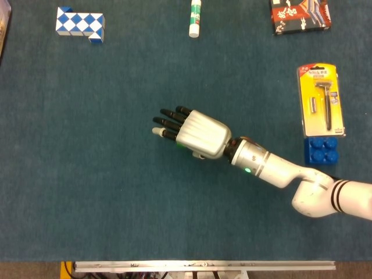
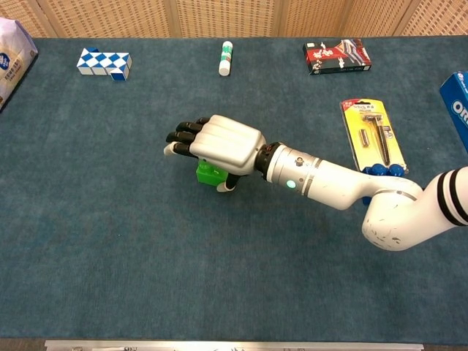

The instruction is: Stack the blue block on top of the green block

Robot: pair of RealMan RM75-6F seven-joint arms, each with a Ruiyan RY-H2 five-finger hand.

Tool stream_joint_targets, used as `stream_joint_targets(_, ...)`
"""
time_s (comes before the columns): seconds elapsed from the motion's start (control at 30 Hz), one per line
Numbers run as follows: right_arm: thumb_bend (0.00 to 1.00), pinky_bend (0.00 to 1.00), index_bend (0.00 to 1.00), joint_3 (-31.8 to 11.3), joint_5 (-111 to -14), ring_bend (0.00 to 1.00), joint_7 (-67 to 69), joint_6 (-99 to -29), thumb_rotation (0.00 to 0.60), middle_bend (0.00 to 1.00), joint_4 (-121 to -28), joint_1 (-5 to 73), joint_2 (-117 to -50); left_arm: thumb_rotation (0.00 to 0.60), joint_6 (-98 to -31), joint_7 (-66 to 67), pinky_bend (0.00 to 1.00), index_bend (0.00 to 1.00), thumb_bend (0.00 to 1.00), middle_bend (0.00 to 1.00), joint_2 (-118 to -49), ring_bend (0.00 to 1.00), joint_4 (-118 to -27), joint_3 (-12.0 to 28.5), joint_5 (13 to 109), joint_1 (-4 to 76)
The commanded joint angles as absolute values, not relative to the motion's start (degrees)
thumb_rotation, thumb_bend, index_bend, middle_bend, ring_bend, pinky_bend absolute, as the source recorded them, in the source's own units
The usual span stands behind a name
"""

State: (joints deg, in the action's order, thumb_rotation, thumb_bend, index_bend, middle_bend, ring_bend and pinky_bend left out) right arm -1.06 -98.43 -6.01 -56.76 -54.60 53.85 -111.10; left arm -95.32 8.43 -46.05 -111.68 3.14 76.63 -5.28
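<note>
Green plastic block [image 2: 208, 172] sits under your right hand [image 2: 219, 144], fingers draped over it; real grip? Can't tell. Blue studded block [image 1: 321, 150] waits well apart, beside the razor pack [image 1: 321, 99].

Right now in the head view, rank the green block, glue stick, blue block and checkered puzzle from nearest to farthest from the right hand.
1. Green block: under the right hand, almost hidden in the head view.
2. Glue stick: far edge, straight ahead.
3. Blue block: off to the right, below the razor pack.
4. Checkered puzzle: far left corner.
Glue stick and blue block are close to a tie.
</note>
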Motion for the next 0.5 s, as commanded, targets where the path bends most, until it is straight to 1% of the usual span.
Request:
stream_joint_targets(0.03,0.00,0.26,0.19,-1.2,-98.2,0.11,-6.3,-56.9,0.600,0.14,-54.3,53.7,-110.9,0.600,-95.3,8.4,0.07,0.22,0.20,0.02,-46.0,0.00,-111.7,3.1,76.8,-5.3)
stream_joint_targets(0.33,0.00,0.26,0.19,-1.2,-97.3,0.11,-7.4,-57.5,0.600,0.14,-53.6,53.0,-109.6,0.600,-94.8,8.5,0.07,0.22,0.20,0.02,-46.0,0.00,-111.5,3.1,76.8,-5.2)
stream_joint_targets(0.5,0.00,0.26,0.19,-0.4,-97.5,0.11,-7.2,-58.7,0.600,0.14,-56.0,51.9,-107.1,0.600,-94.4,8.7,0.07,0.22,0.20,0.02,-46.1,0.00,-111.5,3.1,76.6,-5.1)
